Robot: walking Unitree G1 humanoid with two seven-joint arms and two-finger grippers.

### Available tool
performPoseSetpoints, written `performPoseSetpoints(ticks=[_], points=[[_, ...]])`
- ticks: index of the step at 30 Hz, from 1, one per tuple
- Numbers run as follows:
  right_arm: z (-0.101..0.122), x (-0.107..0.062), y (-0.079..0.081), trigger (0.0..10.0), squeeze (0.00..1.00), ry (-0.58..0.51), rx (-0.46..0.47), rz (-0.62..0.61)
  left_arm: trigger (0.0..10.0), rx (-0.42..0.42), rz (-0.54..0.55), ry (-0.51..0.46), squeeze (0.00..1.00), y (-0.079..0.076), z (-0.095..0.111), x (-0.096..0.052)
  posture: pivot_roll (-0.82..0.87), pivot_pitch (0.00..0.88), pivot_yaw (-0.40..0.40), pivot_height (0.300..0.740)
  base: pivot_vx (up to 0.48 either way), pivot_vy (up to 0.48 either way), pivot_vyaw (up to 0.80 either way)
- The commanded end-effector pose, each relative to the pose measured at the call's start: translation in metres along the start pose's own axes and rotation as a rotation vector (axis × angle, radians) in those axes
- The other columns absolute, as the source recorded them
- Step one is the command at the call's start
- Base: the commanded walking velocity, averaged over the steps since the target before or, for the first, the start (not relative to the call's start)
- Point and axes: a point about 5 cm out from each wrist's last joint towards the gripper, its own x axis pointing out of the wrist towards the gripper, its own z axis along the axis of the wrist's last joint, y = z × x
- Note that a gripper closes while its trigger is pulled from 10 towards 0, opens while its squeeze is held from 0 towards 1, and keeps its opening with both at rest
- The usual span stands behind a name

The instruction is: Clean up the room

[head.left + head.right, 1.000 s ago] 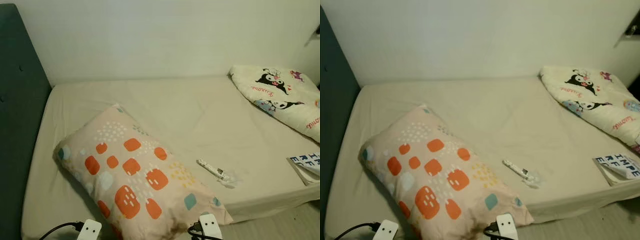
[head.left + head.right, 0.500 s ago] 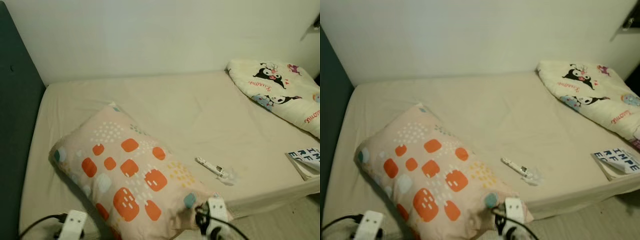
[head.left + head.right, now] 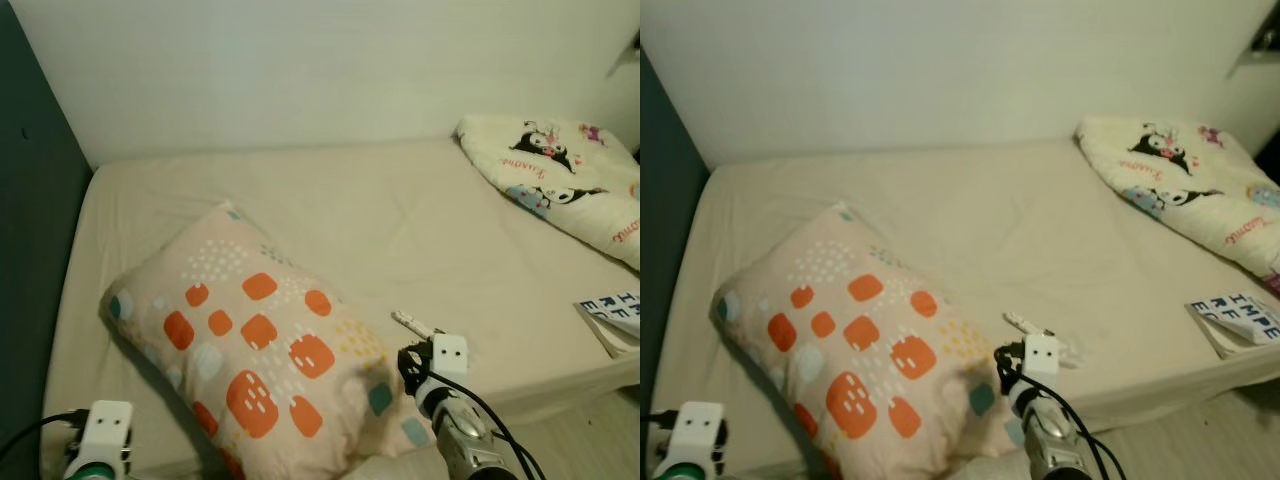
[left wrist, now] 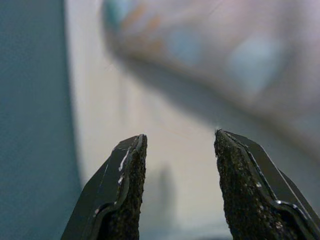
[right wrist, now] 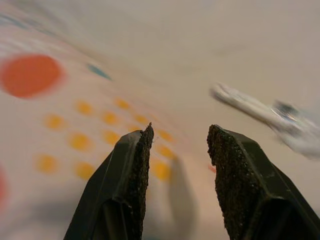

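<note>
Two grippers (image 5: pixel 175 150) (image 4: pixel 177 165), pillow (image 3: pixel 250 350), wrapper (image 5: pixel 260 112) beside

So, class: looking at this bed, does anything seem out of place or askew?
The patterned pillow lies diagonally mid-bed instead of squarely at the headboard. A small white wrapper-like item lies loose on the sheet beside it, and a book lies near the mattress edge.

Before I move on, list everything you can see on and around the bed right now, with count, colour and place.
Beige fitted bed sheet: one, covers the mattress.
Peach pillow with orange and teal patches: one, lying on the bed's near left part.
Small white wrapper-like item: one, on the sheet just right of the pillow.
White cartoon-print quilt: one, bundled at the far right.
Book with black block letters: one, at the right edge.
Dark teal headboard: one, far left.
Right gripper: open, above the pillow's corner near the wrapper.
Left gripper: open, low by the bed's left edge.
</note>
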Motion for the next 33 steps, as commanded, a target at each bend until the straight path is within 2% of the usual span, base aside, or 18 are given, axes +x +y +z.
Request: performPoseSetpoints(ticks=[1, 2, 7, 14, 17, 19, 22, 25, 26, 27, 29, 31, 32, 33], points=[[-0.002, -0.001, 0.0, 10.0, 0.0, -0.001, 0.016, -0.009, 10.0, 0.032, -0.063, -0.02, 0.0, -0.007, 0.0, -0.003, 0.08, 0.066, -0.004, 0.66, 0.0, 0.0, 0.0], [0.001, 0.001, 0.005, 10.0, 0.0, -0.014, 0.023, 0.003, 10.0, 0.044, -0.121, -0.057, 0.0, -0.016, 0.008, -0.003, 0.08, 0.069, -0.004, 0.655, 0.0, 0.0, 0.0], [0.004, 0.003, 0.015, 10.0, 0.0, -0.029, 0.033, 0.024, 10.0, 0.053, -0.193, -0.087, 0.0, -0.027, 0.018, -0.003, 0.08, 0.075, -0.001, 0.64, 0.0, 0.0, 0.0], [0.002, 0.002, 0.017, 10.0, 0.0, -0.034, 0.037, 0.03, 10.0, 0.048, -0.204, -0.077, 0.0, -0.028, 0.017, -0.005, 0.08, 0.083, 0.0, 0.625, 0.0, 0.0, 0.0], [0.002, 0.001, 0.017, 10.0, 0.0, -0.041, 0.039, 0.03, 10.0, 0.054, -0.181, -0.079, 0.0, -0.026, 0.017, -0.007, 0.08, 0.089, -0.005, 0.615, 0.0, 0.0, 0.0], [0.003, 0.001, 0.016, 10.0, 0.0, -0.051, 0.04, 0.029, 10.0, 0.089, -0.122, -0.096, 0.0, -0.018, 0.018, -0.008, 0.08, 0.094, -0.009, 0.615, 0.0, 0.0, 0.0], [0.004, 0.001, 0.016, 10.0, 0.0, -0.059, 0.042, 0.034, 10.0, 0.111, -0.089, -0.103, 0.0, -0.013, 0.019, -0.008, 0.08, 0.098, -0.014, 0.615, 0.0, 0.0, 0.0], [0.011, 0.001, 0.018, 10.0, 0.0, -0.105, 0.033, 0.077, 10.0, 0.192, -0.165, -0.148, 0.0, -0.015, 0.024, -0.008, 0.09, 0.112, -0.027, 0.615, 0.0, 0.0, 0.0], [0.011, 0.001, 0.018, 10.0, 0.0, -0.105, 0.033, 0.077, 10.0, 0.192, -0.165, -0.148, 0.0, -0.015, 0.024, -0.008, 0.09, 0.112, -0.027, 0.615, 0.0, 0.0, 0.0], [0.013, 0.001, 0.02, 10.0, 0.0, -0.119, 0.024, 0.093, 10.0, 0.209, -0.22, -0.159, 0.0, -0.018, 0.027, -0.007, 0.09, 0.116, -0.03, 0.615, 0.0, 0.0, 0.0], [0.017, 0.002, 0.023, 10.0, 0.0, -0.138, 0.017, 0.109, 10.0, 0.196, -0.255, -0.152, 0.0, -0.02, 0.031, -0.005, 0.09, 0.126, -0.032, 0.615, 0.0, 0.0, 0.0], [0.024, 0.004, 0.028, 10.0, 0.0, -0.166, 0.005, 0.137, 10.0, 0.119, -0.292, -0.123, 0.0, -0.02, 0.039, 0.002, 0.09, 0.14, -0.035, 0.615, 0.0, 0.0, 0.0], [0.024, 0.004, 0.028, 10.0, 0.0, -0.166, 0.005, 0.137, 10.0, 0.119, -0.292, -0.123, 0.0, -0.02, 0.039, 0.002, 0.09, 0.14, -0.035, 0.615, 0.0, 0.0, 0.0], [0.027, 0.006, 0.032, 10.0, 0.0, -0.173, -0.007, 0.155, 10.0, 0.053, -0.296, -0.1, 0.0, -0.019, 0.044, 0.007, 0.09, 0.154, -0.037, 0.615, 0.0, 0.0, 0.0]])
